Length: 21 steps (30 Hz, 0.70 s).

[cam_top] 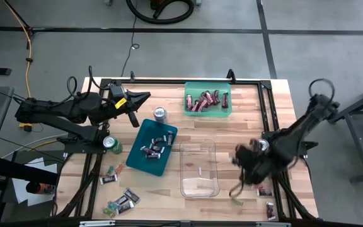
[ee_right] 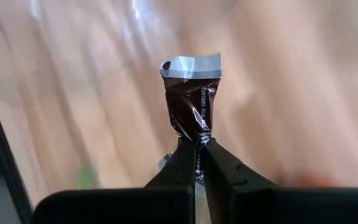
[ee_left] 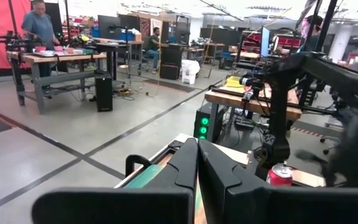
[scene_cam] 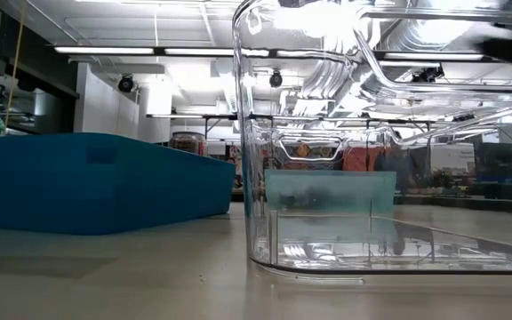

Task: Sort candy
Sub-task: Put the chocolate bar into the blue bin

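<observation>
My right gripper (ee_right: 196,149) is shut on a dark brown mini bar (ee_right: 190,102) with pale print and a silvery crimped end. In the high view this gripper (cam_top: 243,165) shows blurred above the table's near right, beside the clear container (cam_top: 199,167). Dark bars lie in the blue tray (cam_top: 151,146), and dark red bars in the green tray (cam_top: 207,101). Loose candy lies at the near left (cam_top: 121,202) and near right (cam_top: 268,202). My left gripper (cam_top: 140,98) is shut and holds nothing, level over the far left. My right gripper pinches one end of the mini bar (ee_right: 196,138) between its two fingertips. The bar stands straight out past the fingers, in line with them, its silvery far end (ee_right: 191,65) free. It is lifted clear of the table, and the fingers slant downward.
A silver can (cam_top: 160,114) stands by the blue tray's far corner, a green can (cam_top: 112,144) at its left, and another can (cam_top: 263,145) by the right arm. In the low view the clear container (scene_cam: 389,133) stands closest, with the blue tray (scene_cam: 87,182) to its left.
</observation>
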Available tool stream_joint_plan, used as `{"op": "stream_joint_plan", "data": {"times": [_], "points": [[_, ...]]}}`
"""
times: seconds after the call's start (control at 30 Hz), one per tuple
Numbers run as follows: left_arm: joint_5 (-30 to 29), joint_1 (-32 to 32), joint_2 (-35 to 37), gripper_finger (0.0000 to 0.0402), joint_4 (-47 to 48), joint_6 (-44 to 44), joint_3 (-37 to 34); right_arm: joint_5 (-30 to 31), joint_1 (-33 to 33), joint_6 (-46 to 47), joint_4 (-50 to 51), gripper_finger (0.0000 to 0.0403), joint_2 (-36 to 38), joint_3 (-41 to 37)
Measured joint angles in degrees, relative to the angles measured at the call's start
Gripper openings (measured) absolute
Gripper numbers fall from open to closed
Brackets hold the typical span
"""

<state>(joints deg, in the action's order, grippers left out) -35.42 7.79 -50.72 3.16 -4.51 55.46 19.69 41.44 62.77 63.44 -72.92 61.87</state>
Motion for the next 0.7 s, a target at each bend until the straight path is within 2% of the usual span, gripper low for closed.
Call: {"op": "stream_joint_plan", "data": {"times": [0.1, 0.2, 0.33, 0.47, 0.57, 0.7], "points": [[0.0, -0.02, 0.0, 0.0, 0.01, -0.87, 0.0, 9.51, -3.97, -4.85, -3.52, 0.0, 5.04, 0.02], [0.0, -0.02, 0.0, 0.0, -0.05, -0.86, 0.0, 12.28, -8.55, -13.49, -8.73, 0.0, 7.25, 0.05], [0.0, -0.02, 0.0, 0.0, -0.54, -0.86, 0.0, 9.11, -13.45, -22.61, -13.88, 0.0, 6.2, 0.09], [0.02, -0.01, 0.0, 0.0, -0.52, -1.41, 0.0, 8.55, -17.74, -33.2, -21.84, 0.0, 2.38, 0.06], [0.02, -0.02, 0.0, 0.0, -0.52, -2.81, 0.0, 5.92, -22.7, -44.83, -35.84, 0.0, -2.46, 0.09], [0.02, -0.01, 0.0, 0.0, -0.57, -3.85, 0.0, -5.32, -29.06, -57.2, -60.07, 0.0, -10.48, 0.37]]}}
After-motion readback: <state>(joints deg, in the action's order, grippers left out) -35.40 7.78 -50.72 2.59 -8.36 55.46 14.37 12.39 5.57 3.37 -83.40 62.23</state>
